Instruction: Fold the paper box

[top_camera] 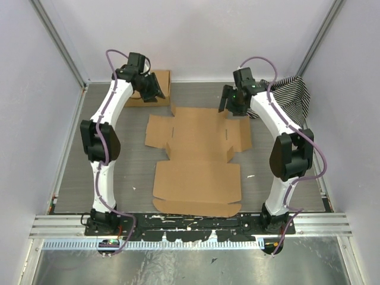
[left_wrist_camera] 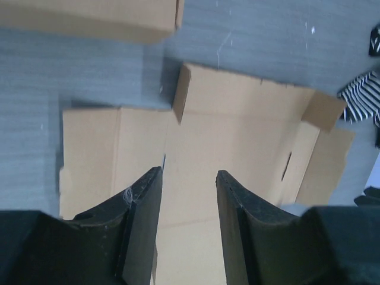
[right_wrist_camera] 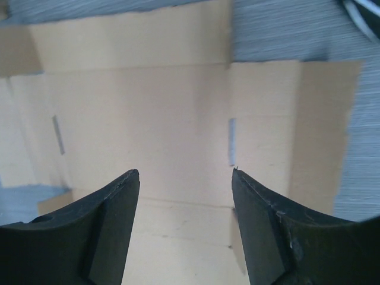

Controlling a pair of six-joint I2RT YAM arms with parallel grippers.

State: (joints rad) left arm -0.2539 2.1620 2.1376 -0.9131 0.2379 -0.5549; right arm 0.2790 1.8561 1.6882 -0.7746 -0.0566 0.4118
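The paper box (top_camera: 197,159) lies unfolded and nearly flat in the middle of the grey table, a brown die-cut sheet with side flaps and slots. It also shows in the left wrist view (left_wrist_camera: 237,136), with two small corner tabs standing up, and in the right wrist view (right_wrist_camera: 166,113). My left gripper (top_camera: 155,90) is open and empty above the table by the sheet's far left corner; its view (left_wrist_camera: 189,173) looks down on the sheet. My right gripper (top_camera: 231,105) is open and empty over the sheet's far right corner, also seen in its own view (right_wrist_camera: 185,172).
A smaller closed brown cardboard box (top_camera: 149,89) sits at the back left, partly under the left gripper, and shows in the left wrist view (left_wrist_camera: 89,18). A black-and-white striped cloth (top_camera: 294,95) lies at the back right. Walls enclose three sides.
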